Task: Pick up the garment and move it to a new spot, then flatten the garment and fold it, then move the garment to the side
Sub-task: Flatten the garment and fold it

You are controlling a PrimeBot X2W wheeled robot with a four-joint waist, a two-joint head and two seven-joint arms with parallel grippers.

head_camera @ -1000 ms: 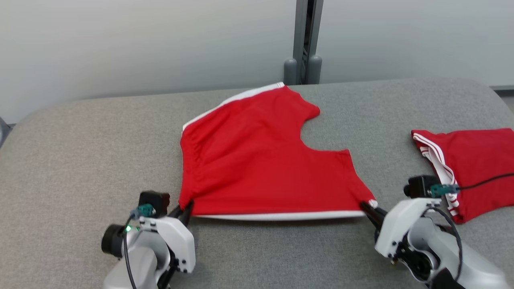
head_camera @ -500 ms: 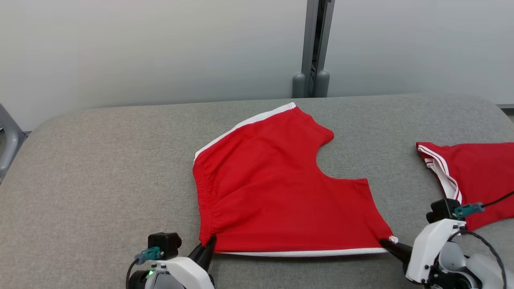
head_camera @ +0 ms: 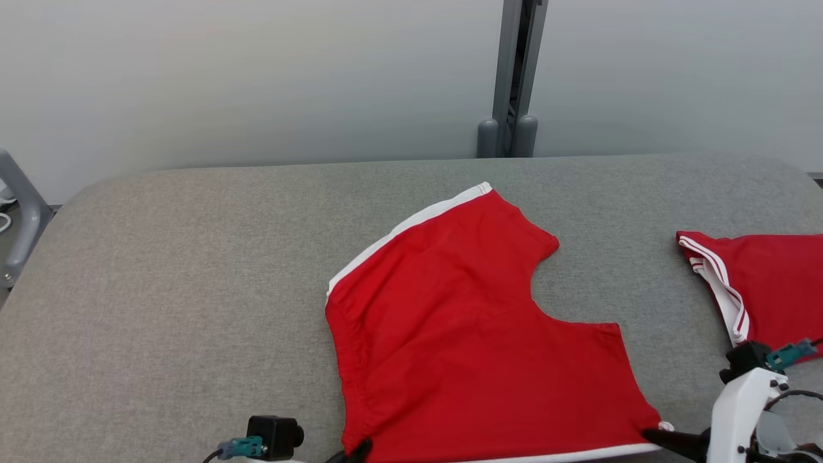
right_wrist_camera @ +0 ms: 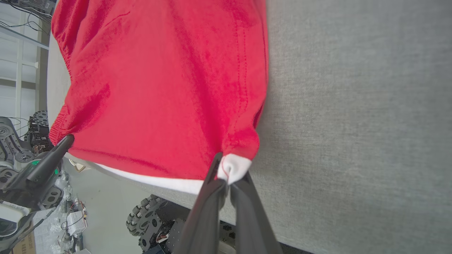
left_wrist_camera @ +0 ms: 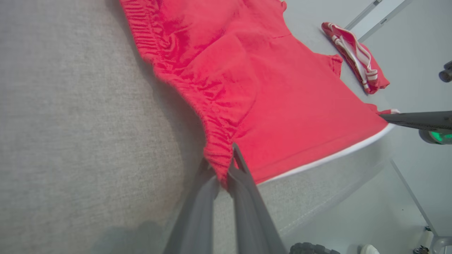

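Note:
The garment (head_camera: pixel 463 334) is a pair of red shorts with white trim, spread flat on the grey padded table (head_camera: pixel 193 270). Its near white edge lies along the table's front edge. My left gripper (head_camera: pixel 357 449) is shut on the gathered waistband corner (left_wrist_camera: pixel 217 162) at the garment's near left. My right gripper (head_camera: pixel 652 436) is shut on the white leg-hem corner (right_wrist_camera: pixel 233 167) at its near right. The cloth between the two grips is stretched taut. In the left wrist view, the right gripper's fingers (left_wrist_camera: pixel 416 120) show; in the right wrist view, the left gripper (right_wrist_camera: pixel 65 141) shows.
A second red garment with white stripes (head_camera: pixel 765 289) lies at the table's right end. A grey post (head_camera: pixel 511 77) stands behind the table against a pale wall. A grey metal frame (head_camera: pixel 19 206) is at the far left. Floor and wheeled bases (right_wrist_camera: pixel 148 218) lie below the front edge.
Both grippers have drawn the garment toward the table's near edge, each keeping its corner. The head camera has also shifted, so the whole scene sits lower and further right.

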